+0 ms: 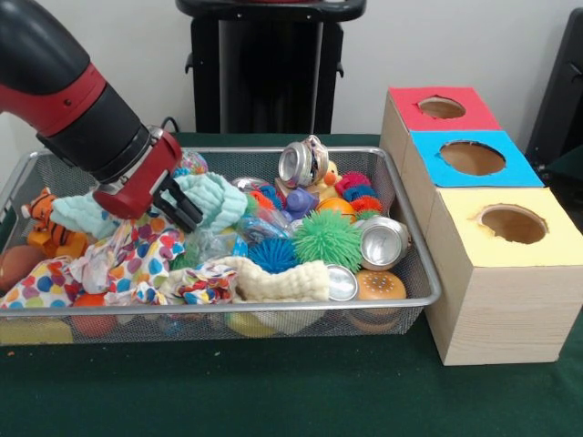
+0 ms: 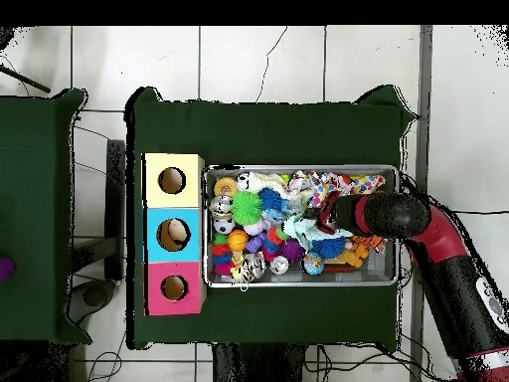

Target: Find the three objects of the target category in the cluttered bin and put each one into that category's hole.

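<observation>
The wire mesh bin (image 1: 414,264) is heaped with toys, cloths and cans; it also shows in the overhead view (image 2: 298,169). A crinkled, clear plastic bottle (image 1: 212,243) glints between the polka-dot cloth (image 1: 137,259) and a blue spiky ball (image 1: 271,254). I can make out another clear bottle. My gripper (image 1: 178,206) reaches down into the left part of the bin, against a mint-green cloth (image 1: 214,196), just above the clear plastic. In the overhead view the gripper (image 2: 323,217) is over the bin's right half.
Three wooden boxes with round holes stand beside the bin: red (image 1: 442,107), blue (image 1: 472,157) and yellow (image 1: 513,223). Silver cans (image 1: 383,242) (image 1: 305,162), a green spiky ball (image 1: 326,238), a toy tiger (image 1: 47,223) and a cream cloth (image 1: 278,280) lie in the bin.
</observation>
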